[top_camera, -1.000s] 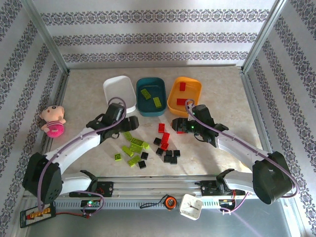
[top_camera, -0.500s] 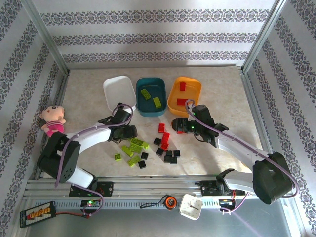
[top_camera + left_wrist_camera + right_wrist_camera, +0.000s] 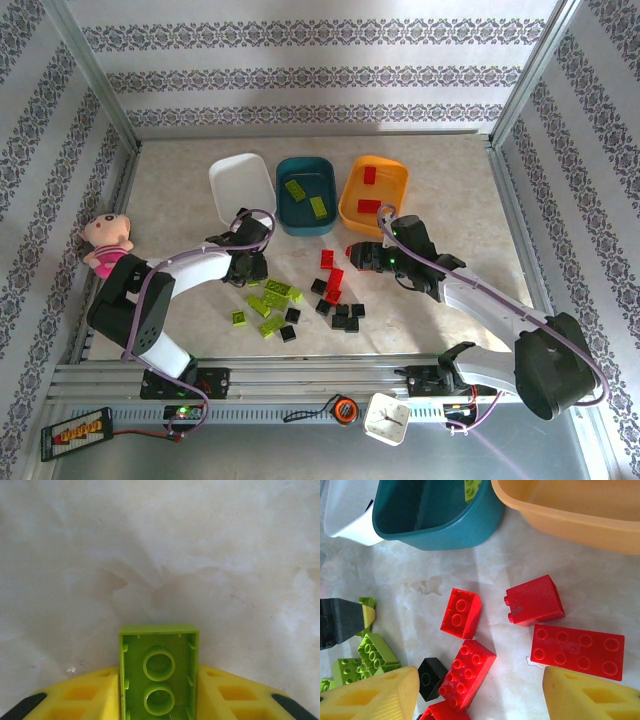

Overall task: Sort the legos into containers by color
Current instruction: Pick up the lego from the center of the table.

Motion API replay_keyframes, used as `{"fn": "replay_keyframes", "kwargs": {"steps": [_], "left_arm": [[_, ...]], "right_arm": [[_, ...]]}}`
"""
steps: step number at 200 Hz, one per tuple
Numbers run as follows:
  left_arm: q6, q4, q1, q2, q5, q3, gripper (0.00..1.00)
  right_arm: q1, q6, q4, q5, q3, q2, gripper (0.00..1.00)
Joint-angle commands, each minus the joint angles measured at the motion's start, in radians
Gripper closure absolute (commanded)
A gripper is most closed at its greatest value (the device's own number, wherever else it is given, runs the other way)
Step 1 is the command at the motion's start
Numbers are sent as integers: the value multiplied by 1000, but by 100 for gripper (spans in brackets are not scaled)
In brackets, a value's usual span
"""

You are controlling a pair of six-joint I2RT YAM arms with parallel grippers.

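The left gripper [image 3: 250,268] pinches a lime green brick [image 3: 159,645] between its fingers, while the right gripper [image 3: 362,256] hangs open above red bricks [image 3: 461,612].

Both arms, the left arm [image 3: 195,268] and the right arm [image 3: 485,300], have smooth white link shells joined by bulky black housings, the largest at 8 and 4 o'clock of the overhead view. A thin lilac cable [image 3: 255,212] trails along each. The fingers are yellow moulded plastic with square recesses [image 3: 375,695], and those of the left gripper [image 3: 159,700] are black at their outer corners.
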Motion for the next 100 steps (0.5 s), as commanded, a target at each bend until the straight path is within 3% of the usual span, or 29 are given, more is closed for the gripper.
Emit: {"fn": "replay_keyframes", "kwargs": {"steps": [1, 50, 100], "left_arm": [[18, 98, 9, 30, 61, 16, 68], [45, 22, -50, -61, 76, 215, 76], [104, 6, -63, 149, 53, 562, 76]], "right_arm": [[-8, 3, -4, 11, -18, -32, 34], [-18, 10, -3, 25, -27, -55, 34], [-20, 23, 1, 25, -38, -63, 34]]}}
